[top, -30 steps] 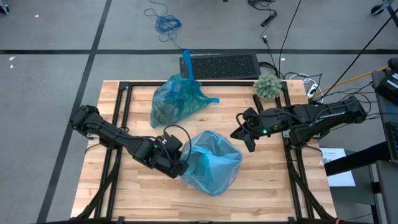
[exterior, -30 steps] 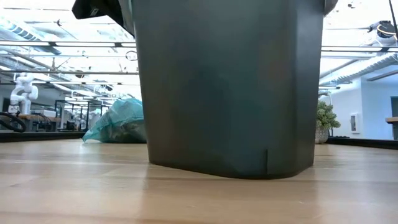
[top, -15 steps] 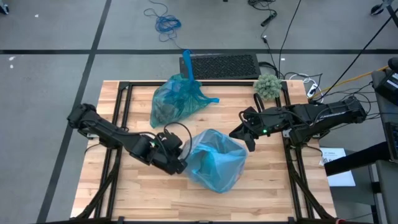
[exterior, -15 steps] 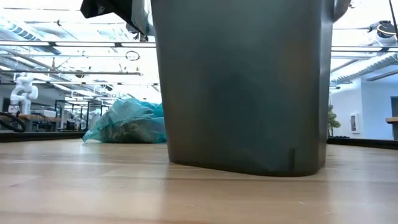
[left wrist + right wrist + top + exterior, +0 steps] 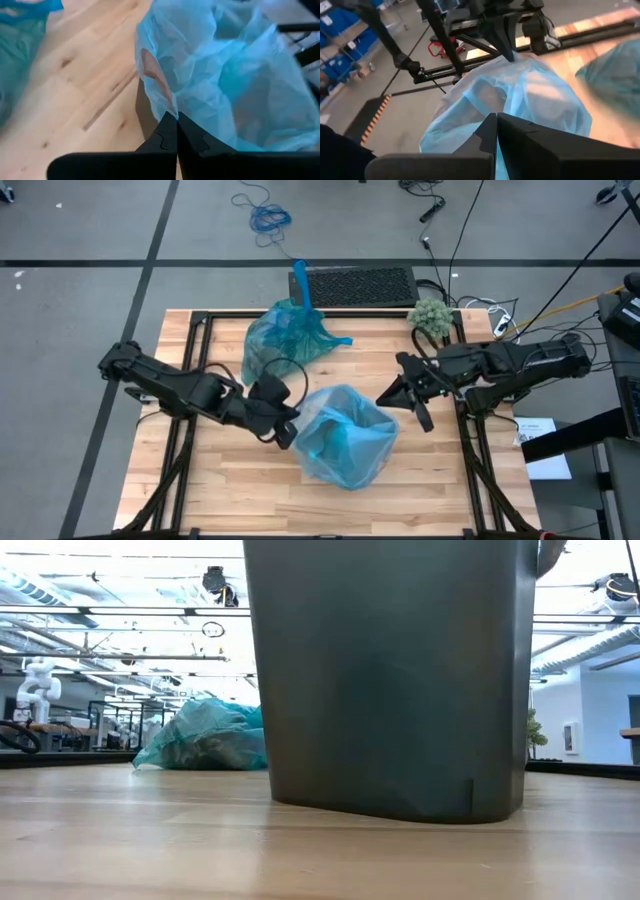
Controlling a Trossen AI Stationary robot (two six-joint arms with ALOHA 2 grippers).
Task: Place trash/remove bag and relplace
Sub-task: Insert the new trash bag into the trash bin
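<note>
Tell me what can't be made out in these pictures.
- Inside the full tied bag: its teal plastic hides the contents in the high view.
- The bin's rim: cut off by the low view's top edge.
- The new liner drapes over the bin in the high view, hiding what's inside.

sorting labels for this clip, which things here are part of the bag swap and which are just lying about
Part of the job:
- bin with new blue bag
- tied full bag
- left gripper, shut on the new bag's edge
- right gripper, shut at the bag's other edge

Lying about:
- fuzzy green ball
- keyboard
- blue cable on the floor
</note>
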